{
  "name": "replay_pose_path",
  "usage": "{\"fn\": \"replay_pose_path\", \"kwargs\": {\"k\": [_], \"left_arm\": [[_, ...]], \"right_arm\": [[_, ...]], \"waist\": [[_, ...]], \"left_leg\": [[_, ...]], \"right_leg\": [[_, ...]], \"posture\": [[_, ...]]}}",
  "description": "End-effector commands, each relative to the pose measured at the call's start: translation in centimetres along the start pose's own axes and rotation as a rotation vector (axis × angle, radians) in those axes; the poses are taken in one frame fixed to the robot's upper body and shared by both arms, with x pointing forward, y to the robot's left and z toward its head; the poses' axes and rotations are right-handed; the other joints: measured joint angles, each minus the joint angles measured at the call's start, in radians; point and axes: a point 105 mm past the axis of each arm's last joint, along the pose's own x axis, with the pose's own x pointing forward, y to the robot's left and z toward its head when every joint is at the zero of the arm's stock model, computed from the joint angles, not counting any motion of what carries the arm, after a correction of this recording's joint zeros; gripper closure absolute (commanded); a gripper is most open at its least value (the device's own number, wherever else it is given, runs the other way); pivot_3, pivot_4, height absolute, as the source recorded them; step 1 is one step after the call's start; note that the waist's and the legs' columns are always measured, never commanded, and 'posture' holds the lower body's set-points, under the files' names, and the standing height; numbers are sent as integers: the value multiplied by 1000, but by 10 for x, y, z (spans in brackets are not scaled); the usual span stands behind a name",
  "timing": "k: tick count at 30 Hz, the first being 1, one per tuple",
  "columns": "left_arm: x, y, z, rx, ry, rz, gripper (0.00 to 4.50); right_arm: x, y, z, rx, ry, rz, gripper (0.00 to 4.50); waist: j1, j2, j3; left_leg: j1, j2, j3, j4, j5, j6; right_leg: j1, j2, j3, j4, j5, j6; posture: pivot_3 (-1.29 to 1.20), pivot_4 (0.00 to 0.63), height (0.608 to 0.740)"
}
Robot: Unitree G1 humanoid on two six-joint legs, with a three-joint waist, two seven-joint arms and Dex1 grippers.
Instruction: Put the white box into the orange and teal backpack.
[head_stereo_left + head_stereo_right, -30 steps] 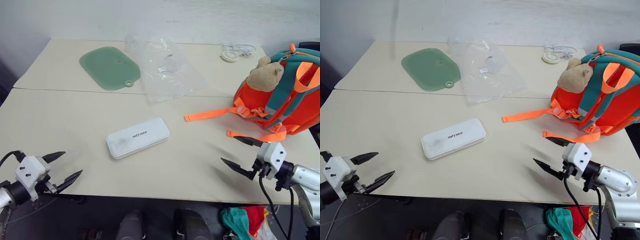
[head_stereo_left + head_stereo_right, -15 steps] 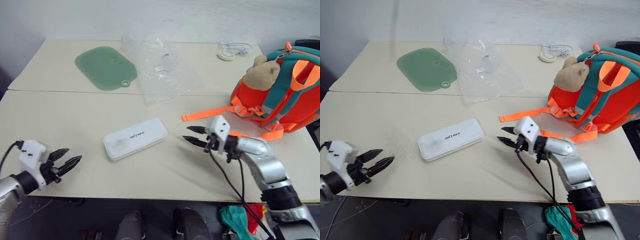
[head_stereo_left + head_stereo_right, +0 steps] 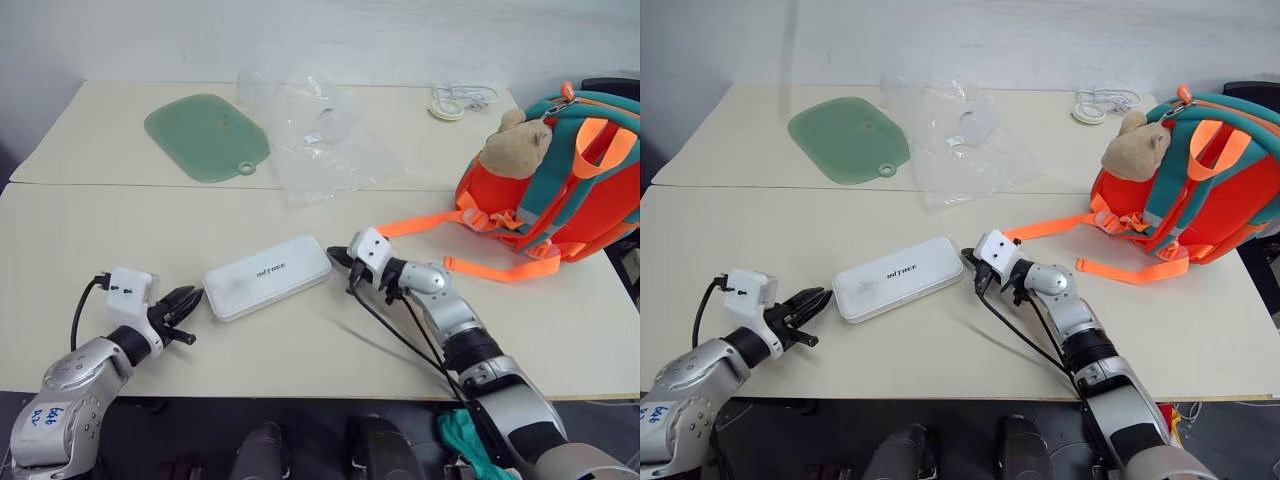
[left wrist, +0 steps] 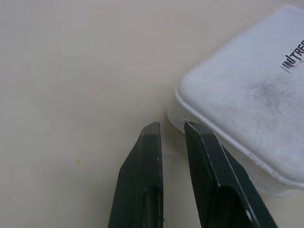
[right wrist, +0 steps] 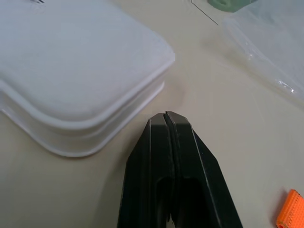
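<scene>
The white box (image 3: pixel 267 276) lies flat on the table's near half, with dark lettering on its lid. My left gripper (image 3: pixel 190 297) is shut and empty. Its tips sit just off the box's left end (image 4: pixel 251 95), and I cannot tell if they touch it. My right gripper (image 3: pixel 335 255) is also shut and empty, its fingertips (image 5: pixel 165 116) pressed together right beside the box's right end (image 5: pixel 71 61). The orange and teal backpack (image 3: pixel 570 190) stands at the table's right edge with a tan plush animal (image 3: pixel 515 148) on its front, well away from both grippers.
Two orange webbing straps (image 3: pixel 430 222) trail from the backpack across the table toward my right arm. On the far half lie a pale green mat (image 3: pixel 205 135), a clear plastic bag (image 3: pixel 325 140) and a coiled white cable (image 3: pixel 455 100). A seam (image 3: pixel 150 185) splits the two tabletops.
Both grippers went from open to shut. My right arm swung left from the table's front right to the box's right end. My left gripper moved forward and right to the box's left end.
</scene>
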Motion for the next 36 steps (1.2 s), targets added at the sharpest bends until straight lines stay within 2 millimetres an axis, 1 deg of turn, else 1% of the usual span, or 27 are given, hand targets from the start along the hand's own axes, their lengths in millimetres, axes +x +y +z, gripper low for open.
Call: {"fn": "replay_pose_path", "kwargs": {"k": [1, 4, 7, 12, 16, 20, 24, 27, 29, 32, 34, 36], "left_arm": [[6, -9, 10, 40, -10, -42, 3670], [14, -14, 12, 57, 11, -69, 3670], [21, -20, 18, 79, 2, -115, 3670], [35, -31, 25, 125, 15, -202, 3670], [43, -38, 24, 143, 31, -246, 3670], [45, -37, 22, 147, 39, -230, 3670], [39, -25, 17, 167, 72, -218, 3670], [26, -3, 21, 126, 79, -181, 3111], [18, 6, 21, 68, 114, -200, 2524], [6, 6, 20, -100, 195, -318, 1657], [6, 7, 22, -201, 224, -366, 1036], [8, 5, 19, -340, 305, -418, 436]], "right_arm": [[-3, 8, 14, 3, -73, 53, 4500], [-12, 17, 19, 8, -96, 99, 4500], [-20, 21, 21, 13, -90, 116, 4500], [-40, 23, 16, 27, -30, 113, 4500], [-59, 27, 12, 39, 23, 114, 4500], [-70, 28, 9, 50, 64, 113, 4500], [-81, 19, 7, 29, 93, 73, 4500], [-88, 6, 3, 6, 117, 35, 4500], [-90, 2, 1, 2, 125, 27, 4500], [-90, -1, 1, -6, 125, 28, 4500], [-89, -1, 1, -12, 122, 32, 4500], [-85, 1, 2, -15, 114, 40, 4500]], "waist": [[1, 0, 0], [6, 0, 0], [4, 0, 0], [5, 0, 0], [5, 0, 0], [4, 0, 0], [5, 0, 0], [5, 0, 0], [5, 0, 0], [4, 0, 0], [6, 0, 0], [9, 0, 0]], "left_leg": [[0, 0, 0, 0, 0, 0], [-1, 0, -1, 0, 0, 0], [0, -1, -1, 0, 0, 0], [0, 0, -1, -1, 0, 0], [0, 0, -1, -1, 0, 0], [0, 0, -1, -1, 0, 0], [0, 0, -1, -1, 0, 0], [0, 0, 0, -1, 0, 0], [0, 0, 0, -1, 0, 0], [0, 0, -1, -1, 0, 0], [0, 0, 0, -1, 0, 0], [0, -1, -1, -1, 0, 0]], "right_leg": [[0, 0, 0, 0, 0, 0], [0, 0, 0, 0, 0, 0], [0, -1, 0, 0, 0, 0], [0, 0, 0, 0, 0, 0], [0, 0, 0, -1, 0, 0], [0, 0, 0, -1, 0, 0], [0, 0, 0, 0, 0, 0], [-1, 0, 0, -1, 0, 0], [-1, 0, 0, -1, 0, 0], [-1, 0, 0, -1, 0, 0], [-1, 0, 0, -1, 0, 0], [0, -1, 0, -1, 0, 0]], "posture": [[0, 150, 740], [0, 150, 740], [0, 150, 740], [0, 150, 740], [0, 150, 740], [0, 150, 740], [0, 150, 740], [0, 150, 740], [0, 150, 740], [0, 150, 740], [0, 150, 740], [0, 150, 740]]}}
